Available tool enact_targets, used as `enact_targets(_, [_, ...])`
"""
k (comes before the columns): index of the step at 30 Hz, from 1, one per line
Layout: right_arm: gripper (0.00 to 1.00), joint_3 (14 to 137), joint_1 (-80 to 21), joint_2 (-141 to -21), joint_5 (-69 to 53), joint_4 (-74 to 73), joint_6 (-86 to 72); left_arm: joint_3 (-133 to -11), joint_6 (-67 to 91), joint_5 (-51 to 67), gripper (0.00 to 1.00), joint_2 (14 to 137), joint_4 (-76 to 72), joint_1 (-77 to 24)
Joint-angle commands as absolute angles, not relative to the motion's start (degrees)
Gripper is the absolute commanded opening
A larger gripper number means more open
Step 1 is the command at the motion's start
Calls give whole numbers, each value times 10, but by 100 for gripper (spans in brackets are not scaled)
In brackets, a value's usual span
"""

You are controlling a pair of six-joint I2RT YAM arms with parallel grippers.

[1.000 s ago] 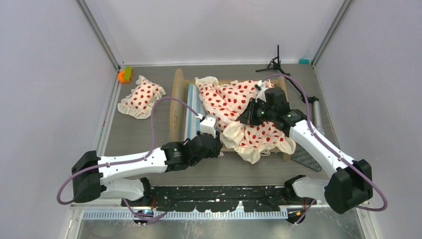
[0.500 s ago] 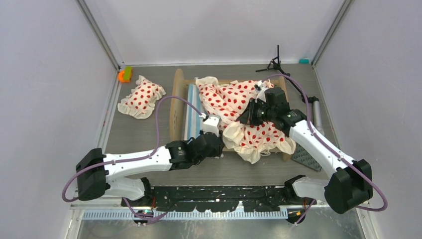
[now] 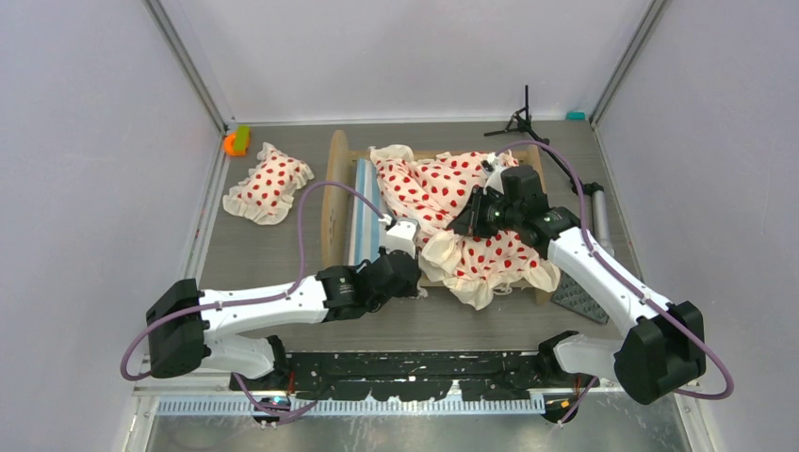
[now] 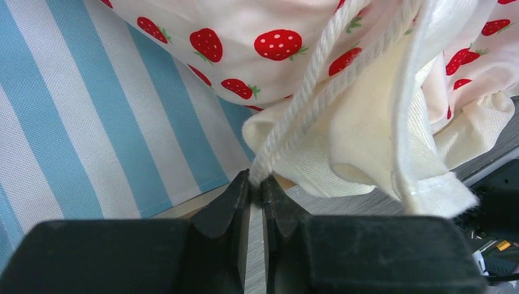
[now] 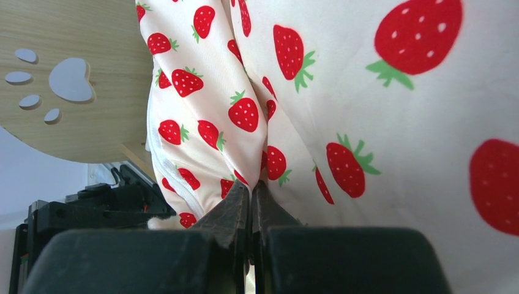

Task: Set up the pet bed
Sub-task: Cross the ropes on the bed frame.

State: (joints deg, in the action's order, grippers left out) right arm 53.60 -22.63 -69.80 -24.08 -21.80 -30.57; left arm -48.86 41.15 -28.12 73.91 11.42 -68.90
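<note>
The pet bed's light-wood frame [image 3: 334, 198] lies mid-table with its blue-white striped mattress [image 3: 363, 212] partly bare. Cream red-spotted bedding [image 3: 443, 193] is bunched over the right side and spills past the near edge. At that near edge my left gripper [image 3: 415, 281] is shut on a white cord [image 4: 306, 98] that comes off the bedding [image 4: 367, 128], beside the mattress [image 4: 73, 110]. My right gripper [image 3: 464, 224] is shut on a fold of the bedding [image 5: 245, 116]. The paw-print end board [image 5: 92, 122] shows behind it.
A matching ruffled pillow [image 3: 269, 184] lies left of the bed. An orange-green object [image 3: 236, 141] sits at the back left. A black tripod [image 3: 520, 121] and a teal piece [image 3: 575, 115] are at the back right. A grey cylinder [image 3: 596, 217] and a studded mat [image 3: 577, 297] lie on the right.
My left gripper has closed onto the white cord, and the left arm has shifted slightly to the right. The right arm and its grip have not moved.
</note>
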Motion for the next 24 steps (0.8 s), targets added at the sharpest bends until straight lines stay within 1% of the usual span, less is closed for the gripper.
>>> enact_targets(1, [2, 531, -222, -700, -244, -209, -308, -520, 397, -301, 13, 712, 119, -691])
enact_targets(9, [2, 540, -222, -697, -232, -213, -294, -564, 308, -290, 11, 657, 200, -690])
enact_targets(12, [4, 555, -222, -703, -219, -233, -278, -581, 269, -282, 9, 654, 225, -690])
enact_targets(18, [16, 569, -222, -700, -219, -253, -262, -627, 214, -266, 7, 655, 274, -666])
enact_targets(22, [32, 565, -222, -688, -236, -247, -254, -657, 193, -206, 6, 644, 293, -631])
enact_targets(24, [37, 564, -222, -675, -247, -241, -251, -671, 186, -161, 5, 640, 302, -609])
